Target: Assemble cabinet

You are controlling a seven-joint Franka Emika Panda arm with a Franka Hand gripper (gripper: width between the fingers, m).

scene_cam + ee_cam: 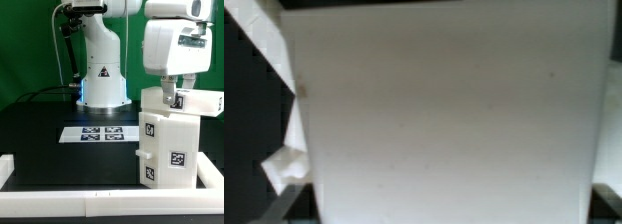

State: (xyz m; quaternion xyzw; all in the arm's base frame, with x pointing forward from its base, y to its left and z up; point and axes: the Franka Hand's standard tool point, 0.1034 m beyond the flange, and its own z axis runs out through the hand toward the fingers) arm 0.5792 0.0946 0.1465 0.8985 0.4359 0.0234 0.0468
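Looking at the exterior view: big white cabinet body (170, 140) standing upright on the black desk (50, 140), lower right of the frame, with black-and-white square tags on the faces turned toward the camera. Sits just inside the long low white border rail (60, 205) running along the bottom edge and up the left side. Another white panel (200, 103) up at the top of the body, sticking out toward the right edge of the frame, looks like resting on or against it, can't tell exactly how attached.

Gripper (175, 97) hanging straight down from the chunky white wrist in the upper right, right at the top of the cabinet body. Fingers partly hidden behind the parts, but still fairly wide apart and clamped on that top white panel.

Marker board (100, 132) lying flat mid-frame, just left of the cabinet, in front of the robot's white base (103, 75) with the blue glow at the bottom. Green wall behind.

Wrist view: pretty much nothing but a plain white surface (455, 110) filling the frame, super close, blurry. Dark strip of desk down one side and a bit of something pale near one corner, too fuzzy to call.
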